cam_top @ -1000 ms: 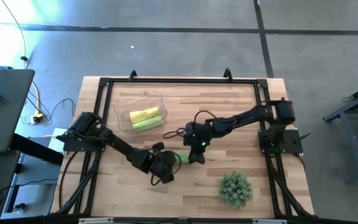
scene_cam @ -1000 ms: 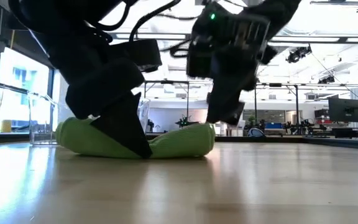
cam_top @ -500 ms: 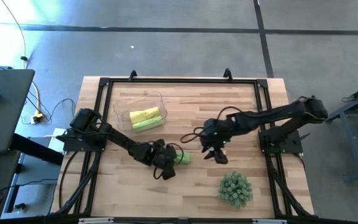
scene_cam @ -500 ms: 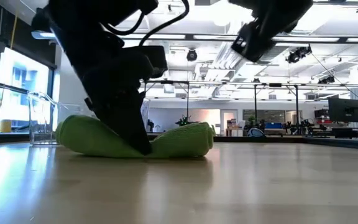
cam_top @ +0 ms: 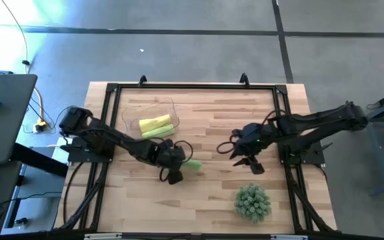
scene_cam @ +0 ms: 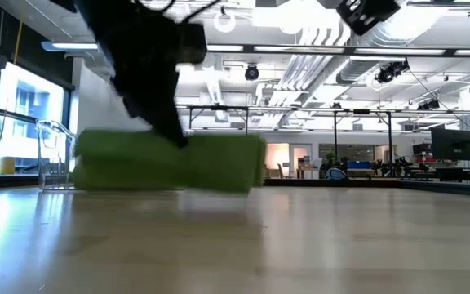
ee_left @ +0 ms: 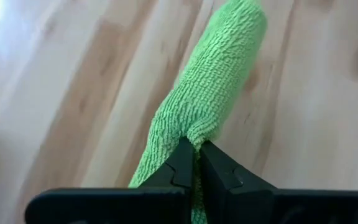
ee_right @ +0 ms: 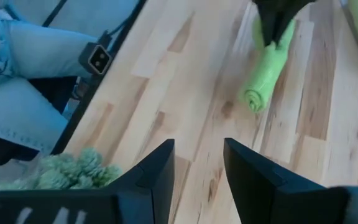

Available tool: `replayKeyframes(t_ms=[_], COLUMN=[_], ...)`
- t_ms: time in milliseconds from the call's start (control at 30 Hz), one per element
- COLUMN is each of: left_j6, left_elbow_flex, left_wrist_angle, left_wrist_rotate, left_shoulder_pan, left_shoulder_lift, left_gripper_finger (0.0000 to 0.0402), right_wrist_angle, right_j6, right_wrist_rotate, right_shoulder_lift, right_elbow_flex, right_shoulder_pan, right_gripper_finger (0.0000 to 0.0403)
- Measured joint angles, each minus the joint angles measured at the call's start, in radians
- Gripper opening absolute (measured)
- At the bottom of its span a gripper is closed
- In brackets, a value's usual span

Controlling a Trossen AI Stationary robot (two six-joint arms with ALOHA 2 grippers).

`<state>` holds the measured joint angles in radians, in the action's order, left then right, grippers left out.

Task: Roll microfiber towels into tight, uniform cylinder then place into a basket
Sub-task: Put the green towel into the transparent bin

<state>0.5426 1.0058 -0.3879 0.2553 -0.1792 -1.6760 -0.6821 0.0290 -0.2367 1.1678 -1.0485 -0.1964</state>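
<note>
Left claw (cam_top: 173, 167), near the middle of the worktop (cam_top: 212, 113), is clamped on a rolled lime green towel (cam_top: 191, 164); in the left wrist view both fingers (ee_left: 180, 163) pinch the roll partway along its length. The low view shows the roll just clear of the wood. Right claw (cam_top: 251, 165), fingers apart and holding nothing, hovers well to the right of the roll, near the spiky green plant (cam_top: 253, 202). The clear basket (cam_top: 131, 111), toward the far left corner, contains a yellow roll (cam_top: 155, 123) beside a green roll (cam_top: 157, 132).
</note>
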Motion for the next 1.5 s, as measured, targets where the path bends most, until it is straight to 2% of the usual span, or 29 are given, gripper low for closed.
replayKeyframes(t_ms=[200,300,500,667,867,1067,1300,1500], left_j6=[-0.035,-0.061,-0.088,-0.137,-0.272,-0.312,-0.337,-0.39], left_elbow_flex=[0.005,0.005,0.006,0.004,0.006,-0.031,-0.131,-0.201], left_wrist_angle=[-0.047,-0.101,-0.281,-0.441,-0.486,-0.52,-0.416,-0.356], left_wrist_rotate=[0.033,0.096,0.249,0.335,0.401,0.355,0.179,0.082], left_shoulder_pan=[0.043,0.07,0.153,0.247,0.367,0.441,0.453,0.46], left_shoulder_lift=[0.112,0.192,0.346,0.424,0.411,0.355,0.324,0.325], left_gripper_finger=[0.0001,0.0,0.0,0.0,0.0,0.0,0.0,0.0], right_wrist_angle=[-0.04,-0.048,-0.074,0.021,0.174,0.21,0.269,0.309], right_j6=[-0.003,-0.003,-0.003,-0.08,-0.15,-0.229,-0.232,-0.234], right_wrist_rotate=[0.083,0.125,0.135,0.193,0.258,0.281,0.337,0.349], right_shoulder_lift=[-0.066,-0.085,-0.132,-0.251,-0.422,-0.547,-0.663,-0.704], right_elbow_flex=[0.0,0.0,0.017,0.172,0.39,0.519,0.6,0.646], right_shoulder_pan=[-0.025,-0.035,-0.049,-0.046,-0.047,-0.046,-0.046,-0.046], right_gripper_finger=[0.0128,0.0128,0.0128,0.0128,0.0128,0.0128,0.0128,0.0128])
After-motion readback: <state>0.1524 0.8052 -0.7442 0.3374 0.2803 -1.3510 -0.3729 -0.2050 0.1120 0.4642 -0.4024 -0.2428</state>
